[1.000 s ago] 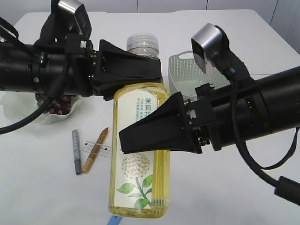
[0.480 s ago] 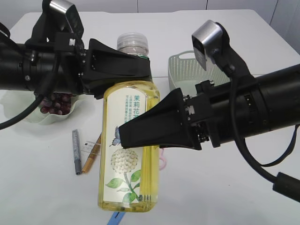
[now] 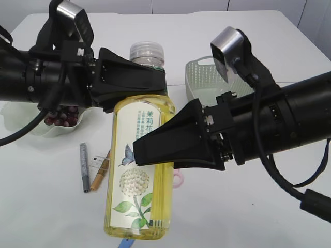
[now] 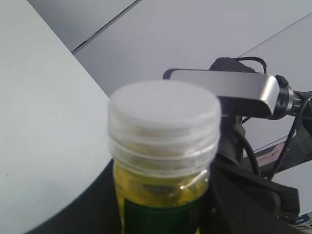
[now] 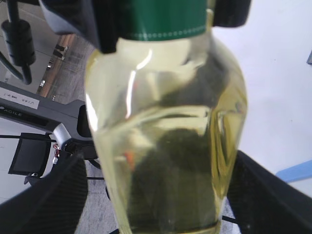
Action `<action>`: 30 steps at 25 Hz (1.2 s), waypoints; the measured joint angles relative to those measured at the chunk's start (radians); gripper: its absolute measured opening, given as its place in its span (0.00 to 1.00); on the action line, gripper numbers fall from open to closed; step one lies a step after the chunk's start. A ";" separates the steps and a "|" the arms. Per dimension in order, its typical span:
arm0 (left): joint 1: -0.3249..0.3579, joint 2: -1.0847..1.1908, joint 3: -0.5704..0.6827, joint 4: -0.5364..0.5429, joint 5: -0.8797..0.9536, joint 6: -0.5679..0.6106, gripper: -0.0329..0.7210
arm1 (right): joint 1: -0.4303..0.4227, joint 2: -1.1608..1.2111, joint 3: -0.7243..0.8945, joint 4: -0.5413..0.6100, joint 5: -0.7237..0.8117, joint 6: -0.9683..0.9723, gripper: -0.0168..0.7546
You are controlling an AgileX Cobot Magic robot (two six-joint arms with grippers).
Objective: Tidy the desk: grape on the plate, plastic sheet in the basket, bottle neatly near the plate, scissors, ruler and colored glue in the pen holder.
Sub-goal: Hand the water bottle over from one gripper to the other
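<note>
The bottle (image 3: 139,170) hangs in the air over the front middle of the white tabletop (image 3: 248,217), tilted a little, cap toward the far side and base toward the near edge. The left pincer (image 3: 150,77) is clamped on its neck just under the clear cap (image 4: 163,114); the left wrist view shows dark fingers on both sides of the green collar. The right pincer (image 3: 155,152) stands wide apart around the bottle's body, one black finger (image 3: 176,139) crossing the label in front. The right wrist view shows the yellow body filling the gap with a finger on each side, but I cannot tell whether either touches the plastic.

Below the bottle, room is tight. A grey pen (image 3: 83,166), a brown pencil-like stick (image 3: 100,170) and a clear ruler (image 3: 95,161) lie together just left of it, a pink object (image 3: 177,179) peeks out beside its right flank, and something blue (image 3: 125,243) shows under its base at the near edge.

The plate (image 3: 36,129) of dark grapes (image 3: 62,116) sits at the left edge, partly under the left arm. The pale green basket (image 3: 207,77) stands behind the right arm, toward the far right. The tabletop's far side and its front right corner are the open ground.
</note>
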 joint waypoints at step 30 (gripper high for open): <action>0.126 0.013 0.004 0.065 -0.108 0.020 0.40 | 0.000 -0.009 -0.004 -0.262 -0.042 0.101 0.78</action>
